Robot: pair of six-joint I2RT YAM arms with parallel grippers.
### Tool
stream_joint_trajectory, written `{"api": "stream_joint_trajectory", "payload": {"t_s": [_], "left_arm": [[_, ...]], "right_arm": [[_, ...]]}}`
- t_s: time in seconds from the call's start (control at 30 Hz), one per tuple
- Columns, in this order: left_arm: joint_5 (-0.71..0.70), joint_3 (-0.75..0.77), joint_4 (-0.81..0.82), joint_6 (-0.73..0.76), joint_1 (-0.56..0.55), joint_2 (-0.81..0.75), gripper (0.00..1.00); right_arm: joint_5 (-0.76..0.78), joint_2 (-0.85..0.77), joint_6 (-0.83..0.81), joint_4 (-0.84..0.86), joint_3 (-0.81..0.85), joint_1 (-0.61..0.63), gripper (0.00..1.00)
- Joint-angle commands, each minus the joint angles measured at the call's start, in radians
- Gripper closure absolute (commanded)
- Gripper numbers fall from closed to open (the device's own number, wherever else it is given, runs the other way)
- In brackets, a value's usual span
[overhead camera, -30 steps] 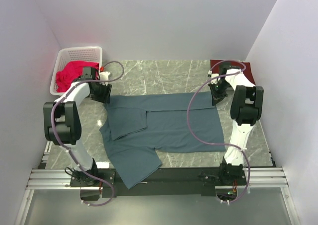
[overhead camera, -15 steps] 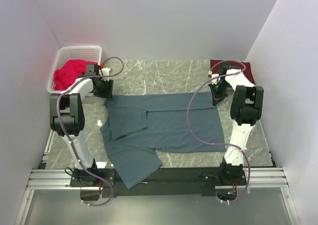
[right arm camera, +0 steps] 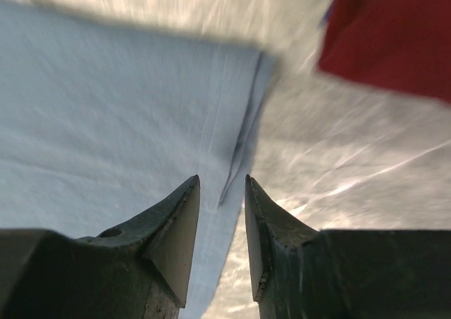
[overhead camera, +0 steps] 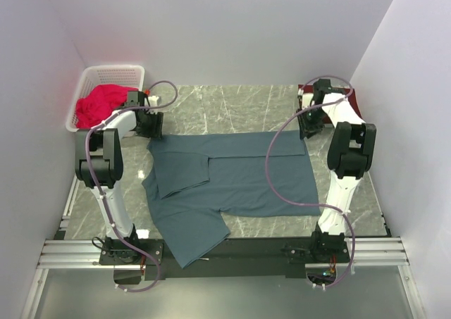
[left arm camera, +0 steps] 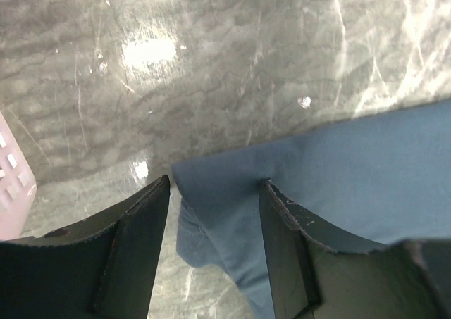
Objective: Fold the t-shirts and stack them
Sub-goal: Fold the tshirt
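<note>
Blue-grey t-shirt: spread flat on the marble table, one lower corner hanging over the near edge.
Left gripper: fingers wide apart, straddling the shirt's far-left corner.
Right gripper: fingers narrowly parted over the shirt's far-right edge, clamping nothing.
Maroon t-shirt: far-right table corner, just beyond the right gripper.
Basket: far left, holding red cloth.

We see a slate blue-grey cloth t-shirt spread mid-worktop, partly folded, one corner overhanging the near edge. A dark maroon cloth t-shirt lies far right.
</note>
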Motion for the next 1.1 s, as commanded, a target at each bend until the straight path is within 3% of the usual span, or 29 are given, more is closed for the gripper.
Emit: {"api": "stream_joint_trajectory", "payload": {"t_s": [0.0, 0.33, 0.6, 0.67, 0.73, 0.77, 0.8, 0.87, 1.07], "left_arm": [[-0.049, 0.039, 0.037, -0.025, 0.001, 0.018, 0.41], [-0.089, 0.037, 0.052, -0.040, -0.001, 0.037, 0.38], [-0.089, 0.031, 0.057, -0.043, -0.029, 0.040, 0.55], [-0.089, 0.030, 0.064, -0.043, -0.030, 0.034, 0.63], [-0.091, 0.026, 0.068, -0.040, -0.032, 0.031, 0.71], [-0.098, 0.028, 0.069, -0.040, -0.032, 0.029, 0.81], [-0.104, 0.026, 0.068, -0.040, -0.032, 0.026, 0.86], [-0.127, 0.017, 0.089, -0.036, -0.032, 0.005, 0.99], [-0.235, -0.069, 0.190, 0.010, -0.033, -0.094, 1.00]], "right_arm": [[0.003, -0.040, 0.052, 0.061, 0.083, -0.006, 0.61], [0.012, 0.068, 0.106, 0.097, 0.148, 0.010, 0.57], [0.038, 0.111, 0.092, 0.121, 0.131, 0.017, 0.53], [0.039, 0.112, 0.087, 0.127, 0.125, 0.021, 0.58], [0.042, 0.117, 0.084, 0.130, 0.122, 0.021, 0.77], [0.050, 0.117, 0.080, 0.133, 0.120, 0.021, 0.85], [0.056, 0.115, 0.078, 0.137, 0.119, 0.022, 1.00], [0.093, 0.106, 0.075, 0.163, 0.094, 0.022, 1.00], [0.209, -0.030, 0.049, 0.344, -0.051, 0.022, 1.00]]}}
